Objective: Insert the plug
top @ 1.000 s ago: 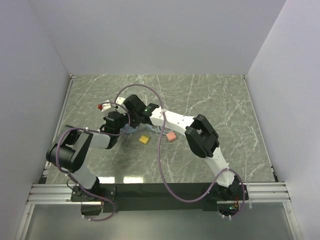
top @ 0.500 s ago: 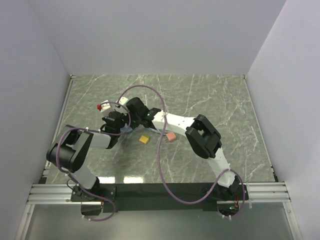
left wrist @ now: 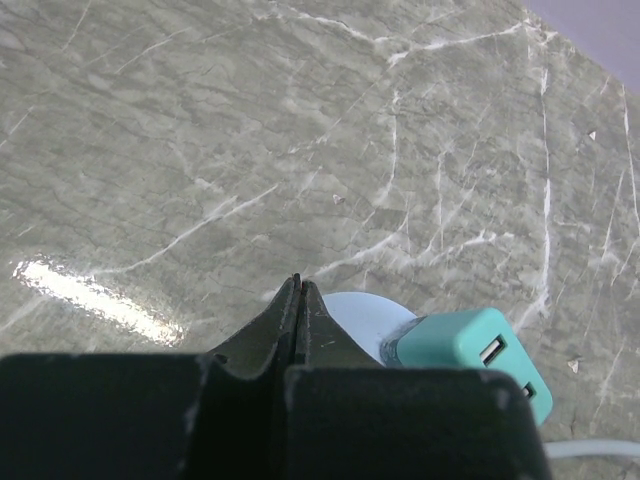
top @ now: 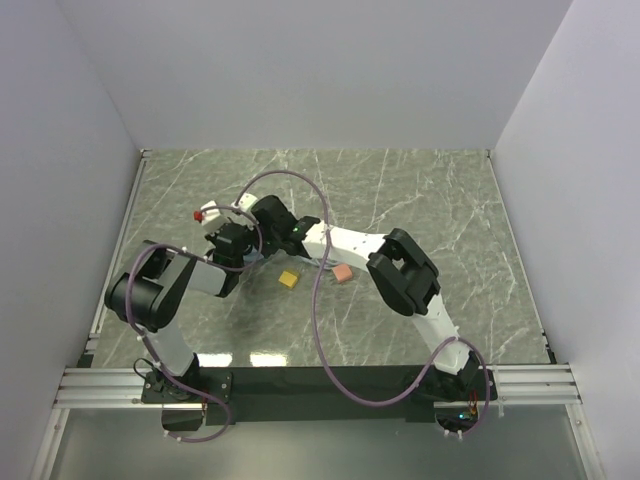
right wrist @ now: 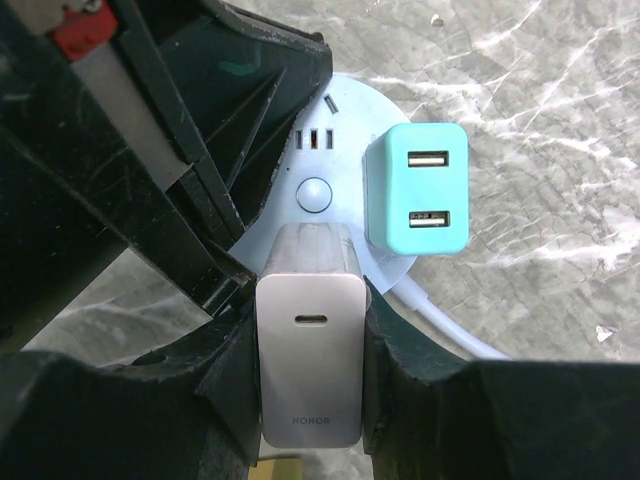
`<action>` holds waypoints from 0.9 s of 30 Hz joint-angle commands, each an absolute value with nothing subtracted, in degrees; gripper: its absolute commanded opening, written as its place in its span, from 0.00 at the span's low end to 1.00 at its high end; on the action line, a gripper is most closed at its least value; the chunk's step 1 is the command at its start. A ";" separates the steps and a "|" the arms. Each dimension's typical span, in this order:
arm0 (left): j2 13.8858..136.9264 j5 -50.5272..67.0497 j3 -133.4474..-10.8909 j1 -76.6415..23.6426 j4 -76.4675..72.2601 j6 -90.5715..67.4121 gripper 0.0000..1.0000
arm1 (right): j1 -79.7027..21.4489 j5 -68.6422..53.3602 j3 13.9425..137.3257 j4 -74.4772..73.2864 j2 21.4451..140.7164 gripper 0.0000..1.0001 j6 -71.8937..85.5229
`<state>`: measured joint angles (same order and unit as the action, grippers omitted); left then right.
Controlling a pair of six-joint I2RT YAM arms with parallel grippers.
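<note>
My R gripper [right wrist: 308,335] clamps the white charger [right wrist: 308,300] — round socket hub [right wrist: 345,105] just past its jaws, charger's long axis aimed there; L gripper [left wrist: 299,300] pinched shut, empty.

- Bright, even light from above; shadows on the marble table [top: 420,200] are faint and soft
- A white glare streak crosses the table in the left wrist view, where the left gripper [left wrist: 298,292] is dark and soft-edged
- The white plug [right wrist: 310,350] is sharp
</note>
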<state>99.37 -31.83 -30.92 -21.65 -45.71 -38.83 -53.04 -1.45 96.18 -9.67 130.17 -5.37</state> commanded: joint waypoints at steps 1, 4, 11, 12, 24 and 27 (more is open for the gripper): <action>103.98 -13.81 -28.83 -27.60 -37.61 -39.11 0.00 | -58.89 -9.67 89.46 -38.40 155.13 0.00 -4.13; 103.62 -11.96 -27.16 -27.60 -40.59 -39.37 0.00 | -59.06 -8.79 92.80 -41.12 154.86 0.00 -4.66; 103.36 -8.27 -23.38 -27.51 -47.98 -39.99 0.00 | -58.71 -8.88 104.57 -50.96 159.69 0.00 -5.45; 103.53 -7.91 -23.29 -27.51 -48.95 -40.51 0.00 | -58.71 -8.96 105.98 -52.11 160.48 0.00 -5.54; 104.50 -1.85 -19.51 -26.37 -58.52 -43.15 0.00 | -56.52 -6.77 115.85 -56.87 162.25 0.00 -5.28; 104.77 0.43 -18.46 -26.37 -62.05 -43.94 0.00 | -55.55 -7.47 108.57 -50.56 157.34 0.00 -3.52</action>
